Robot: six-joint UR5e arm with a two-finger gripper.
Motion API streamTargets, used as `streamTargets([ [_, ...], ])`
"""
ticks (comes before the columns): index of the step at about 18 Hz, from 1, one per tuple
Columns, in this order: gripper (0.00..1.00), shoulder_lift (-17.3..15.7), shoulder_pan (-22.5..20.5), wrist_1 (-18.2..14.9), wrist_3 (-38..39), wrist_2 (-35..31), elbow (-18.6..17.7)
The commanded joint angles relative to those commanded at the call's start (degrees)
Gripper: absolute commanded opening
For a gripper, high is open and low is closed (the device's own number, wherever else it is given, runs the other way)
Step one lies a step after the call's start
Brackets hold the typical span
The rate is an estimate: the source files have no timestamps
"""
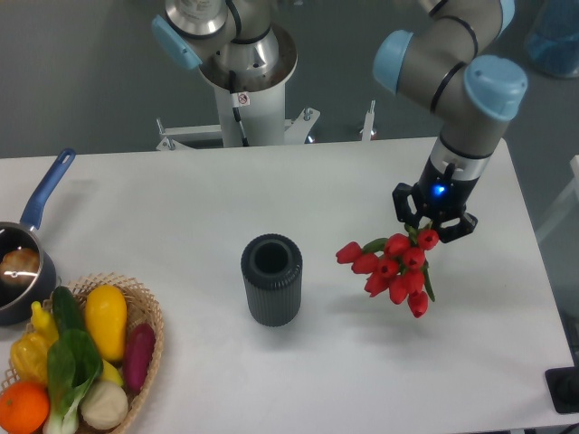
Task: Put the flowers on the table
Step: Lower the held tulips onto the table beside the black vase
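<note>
The flowers (391,268) are a bunch of red tulips with green leaves, hanging heads-down to the lower left from my gripper (432,222) at the right of the white table (181,199). The gripper points down and is shut on the stems, which it mostly hides. The blooms hang above the tabletop; I cannot tell if they touch it. The gripper's blue light is on.
A dark ribbed cylindrical vase (271,278) stands upright at mid-table, left of the flowers. A wicker basket of vegetables (86,362) sits at the front left. A blue-handled pot (23,262) is at the left edge. The robot base (242,81) stands behind the table.
</note>
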State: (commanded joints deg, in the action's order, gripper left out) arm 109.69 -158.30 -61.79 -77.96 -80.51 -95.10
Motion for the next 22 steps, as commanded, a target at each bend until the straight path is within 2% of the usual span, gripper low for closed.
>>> streamTargets([
  [5,0.30,0.35,0.44,0.17,0.09,-0.44,-1.41],
  [10,0.30,1.14,3.34,0.00,0.79,-7.03,-1.41],
  [13,0.30,1.23,4.04,0.09,2.11,-7.12,-1.41],
  [22,0.31,5.18,6.16,0.61,2.11,-6.94,0.08],
])
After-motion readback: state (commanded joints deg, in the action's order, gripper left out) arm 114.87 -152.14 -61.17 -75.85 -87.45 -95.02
